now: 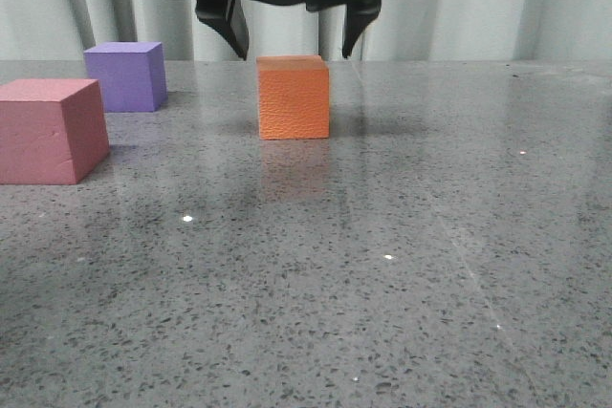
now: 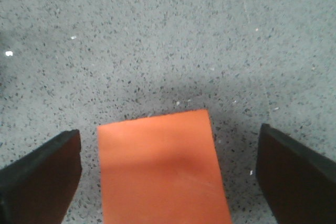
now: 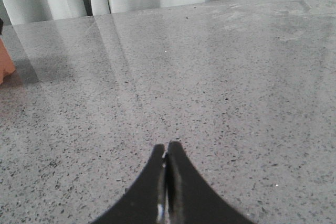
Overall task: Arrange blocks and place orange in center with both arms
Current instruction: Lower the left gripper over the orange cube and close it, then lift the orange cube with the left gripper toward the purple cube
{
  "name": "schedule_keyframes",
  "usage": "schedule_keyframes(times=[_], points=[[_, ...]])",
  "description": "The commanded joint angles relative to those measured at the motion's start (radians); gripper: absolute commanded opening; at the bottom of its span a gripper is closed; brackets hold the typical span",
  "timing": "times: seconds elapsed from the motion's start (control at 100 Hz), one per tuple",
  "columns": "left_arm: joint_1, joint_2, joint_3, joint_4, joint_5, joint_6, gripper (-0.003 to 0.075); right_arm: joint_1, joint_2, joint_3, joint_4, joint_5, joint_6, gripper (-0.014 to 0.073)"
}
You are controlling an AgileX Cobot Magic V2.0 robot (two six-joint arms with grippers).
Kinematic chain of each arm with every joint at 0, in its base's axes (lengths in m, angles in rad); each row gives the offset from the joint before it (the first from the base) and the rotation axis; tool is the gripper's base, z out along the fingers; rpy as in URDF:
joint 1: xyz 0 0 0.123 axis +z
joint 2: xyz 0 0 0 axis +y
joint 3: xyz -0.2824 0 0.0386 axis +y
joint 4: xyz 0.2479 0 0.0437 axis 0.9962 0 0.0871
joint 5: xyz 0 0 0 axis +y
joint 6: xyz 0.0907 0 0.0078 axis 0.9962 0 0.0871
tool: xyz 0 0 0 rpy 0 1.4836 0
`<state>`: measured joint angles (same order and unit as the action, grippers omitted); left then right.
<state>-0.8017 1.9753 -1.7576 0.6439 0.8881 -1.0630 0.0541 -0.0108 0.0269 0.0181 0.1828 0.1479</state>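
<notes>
The orange cube (image 1: 294, 97) stands on the grey table, mid-depth and near the centre. My left gripper (image 1: 295, 50) hangs open just above it, one finger off each side, touching nothing. In the left wrist view the cube (image 2: 160, 166) lies between the two spread fingers (image 2: 42, 179) with a gap on both sides. The pink-red cube (image 1: 48, 131) sits at the left edge, and the purple cube (image 1: 124, 75) stands behind it, farther back. My right gripper (image 3: 167, 148) is shut and empty, low over bare table, and is not in the front view. A corner of the orange cube (image 3: 5, 64) shows in the right wrist view.
The speckled grey stone table (image 1: 382, 265) stretches to the front and right. A pale pleated curtain (image 1: 478, 7) closes off the far edge behind the cubes.
</notes>
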Motion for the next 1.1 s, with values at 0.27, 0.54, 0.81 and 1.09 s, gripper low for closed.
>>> schedule_keyframes(times=[0.27,0.54,0.81,1.09], points=[[0.004,0.012,-0.026,-0.007,-0.008,-0.019,0.062,-0.007,-0.02,-0.013,0.001,-0.085,-0.012,-0.0066],[0.004,0.012,-0.028,0.001,-0.008,-0.019,0.0204,-0.007,-0.02,-0.013,0.001,-0.085,-0.012,-0.0066],[0.002,-0.093,-0.028,0.064,0.007,0.049,0.0069,-0.007,-0.02,-0.013,0.001,-0.085,-0.012,-0.0066],[0.034,-0.243,-0.02,0.225,0.102,0.064,0.0069,-0.007,-0.02,-0.013,0.001,-0.085,-0.012,-0.0066]])
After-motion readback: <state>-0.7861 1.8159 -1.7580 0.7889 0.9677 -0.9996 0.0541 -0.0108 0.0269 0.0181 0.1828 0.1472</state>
